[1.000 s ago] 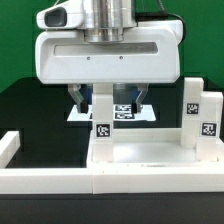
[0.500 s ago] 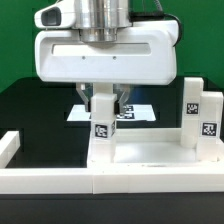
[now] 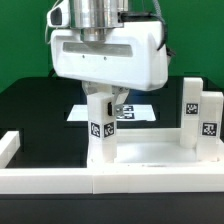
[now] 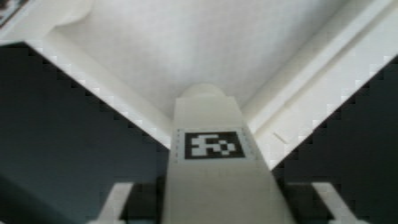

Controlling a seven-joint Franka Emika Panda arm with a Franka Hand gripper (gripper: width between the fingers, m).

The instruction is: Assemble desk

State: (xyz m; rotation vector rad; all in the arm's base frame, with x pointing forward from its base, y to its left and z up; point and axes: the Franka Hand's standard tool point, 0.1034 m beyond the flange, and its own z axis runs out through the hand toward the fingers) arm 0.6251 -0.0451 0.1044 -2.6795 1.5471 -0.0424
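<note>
Boxy white hand point(image 3: 104, 103) housing under a ribbed silver wrist point(image 3: 98, 14).

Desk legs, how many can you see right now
4. One leg stands on the desk panel under the end effector, at its corner on the exterior view's left; two legs stand at its right end. Another is partly hidden.

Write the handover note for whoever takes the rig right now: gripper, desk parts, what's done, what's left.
Gripper: shut on a leg, held upright and turned with the hand, at the corner of the desk panel on the exterior view's left.
Two more legs stand upright at the panel's corner on the exterior view's right.
Fourth leg: partly in view, at the panel's back left corner.
Marker board lies behind on the table.
Done: leg brought to its corner.
Left: seat it, release, then do the remaining legs.
</note>
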